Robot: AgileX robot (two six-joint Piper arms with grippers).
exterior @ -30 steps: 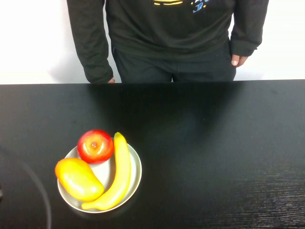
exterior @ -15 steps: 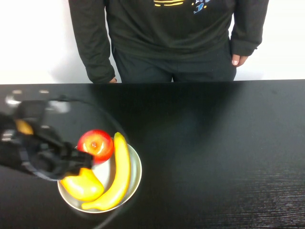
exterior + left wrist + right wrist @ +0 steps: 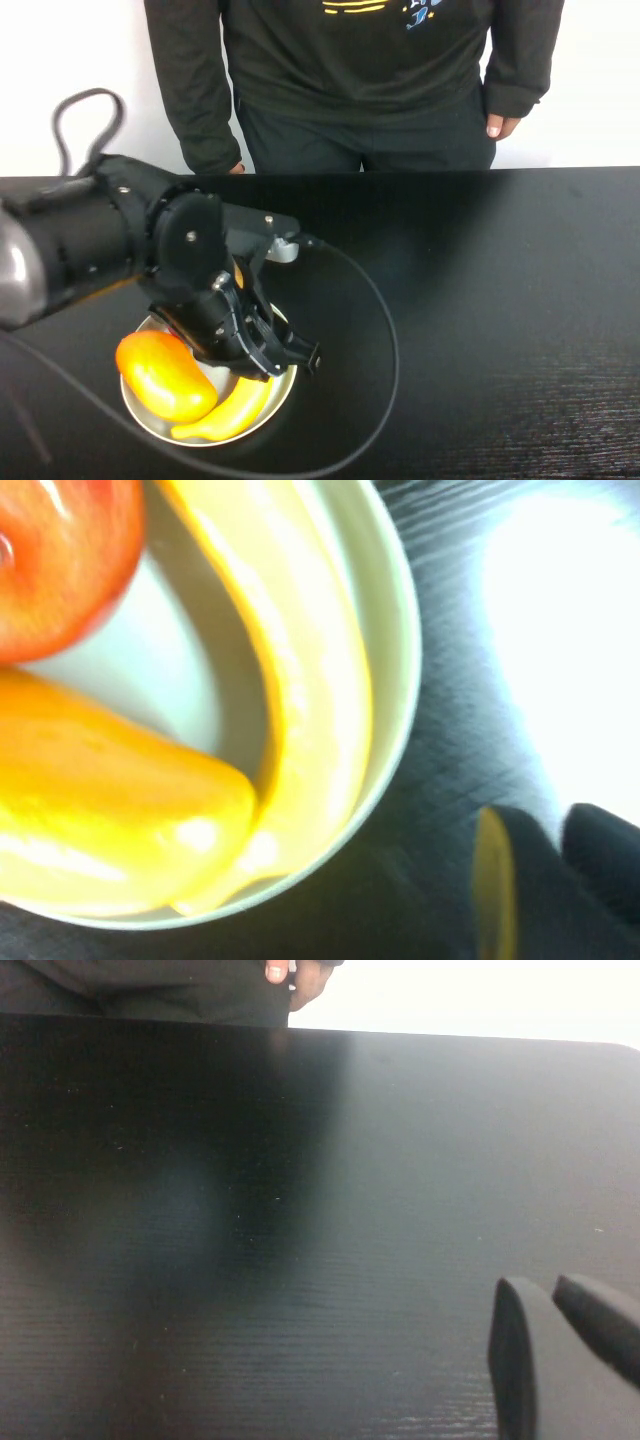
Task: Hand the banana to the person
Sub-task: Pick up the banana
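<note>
The long yellow banana [image 3: 238,408] lies along the right side of a pale plate [image 3: 288,378]; my left arm hides its upper half in the high view. The left wrist view shows the banana [image 3: 300,680] curving along the plate's rim [image 3: 400,630]. My left gripper [image 3: 302,356] hangs just over the plate's right edge, beside the banana, barely open and empty; in its own view [image 3: 555,820] the fingers are close together. The person [image 3: 360,80] stands behind the table, arms down. My right gripper [image 3: 545,1285] is shut and empty over bare table, out of the high view.
An orange-yellow mango [image 3: 165,375] lies on the plate's left side. A red apple [image 3: 60,560] sits at the plate's far side, hidden by my arm in the high view. The arm's black cable [image 3: 385,350] loops over the table right of the plate.
My left arm has swung in from the left and now covers the plate's upper part; its gripper has moved across the fruit to the plate's right edge. The fruit has not moved.
</note>
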